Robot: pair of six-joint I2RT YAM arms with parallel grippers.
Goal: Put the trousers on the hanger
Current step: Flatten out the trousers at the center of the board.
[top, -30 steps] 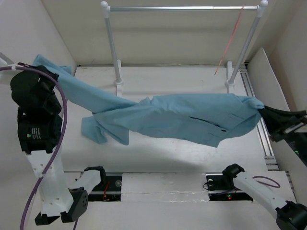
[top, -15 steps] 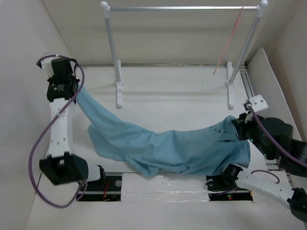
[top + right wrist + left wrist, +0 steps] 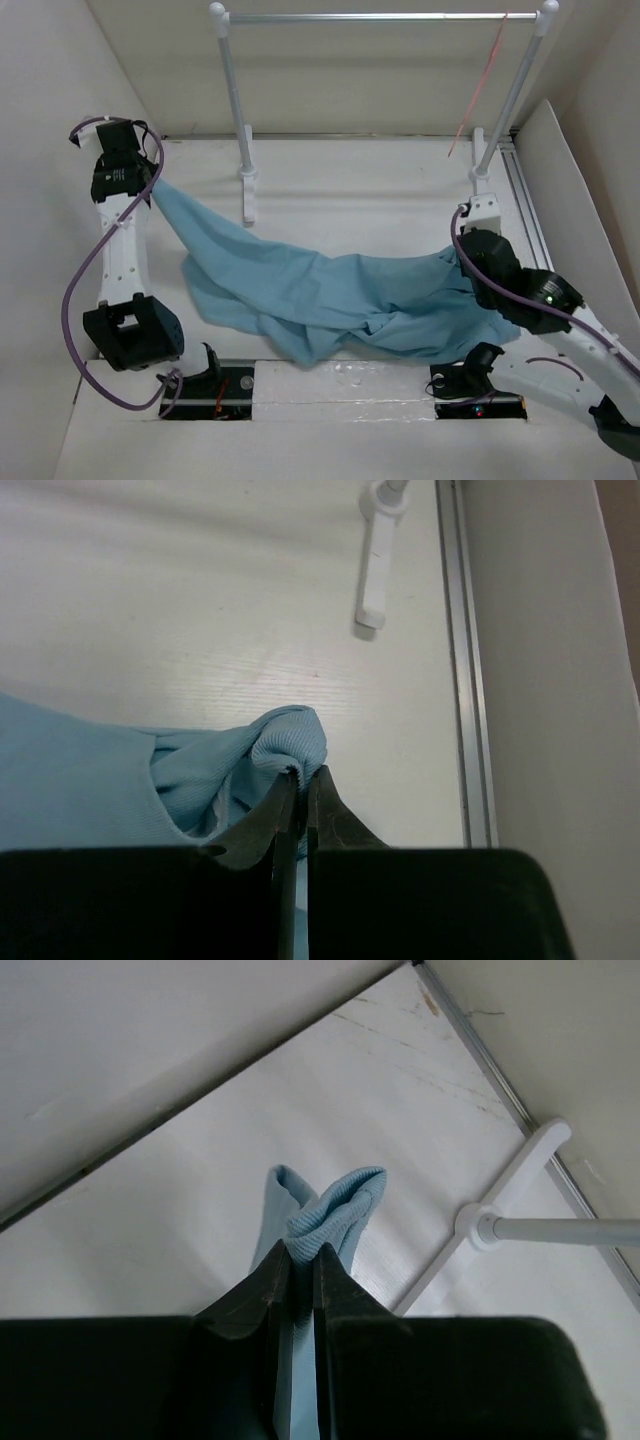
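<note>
Jaws on trousers [image 3: 330, 300], button seemingly hidden

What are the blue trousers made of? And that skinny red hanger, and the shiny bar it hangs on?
The trousers look like soft, matte cloth, maybe a knit: they sag and crumple, and the wrist views show fine ribs. The hanger looks like thin pink-red wire or plastic; it is too slim to tell which. The rail looks like bare metal, silvery with a slight sheen.

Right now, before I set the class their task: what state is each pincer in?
The left pincer is closed on the trousers.
The right pincer is closed on the trousers too.
</note>
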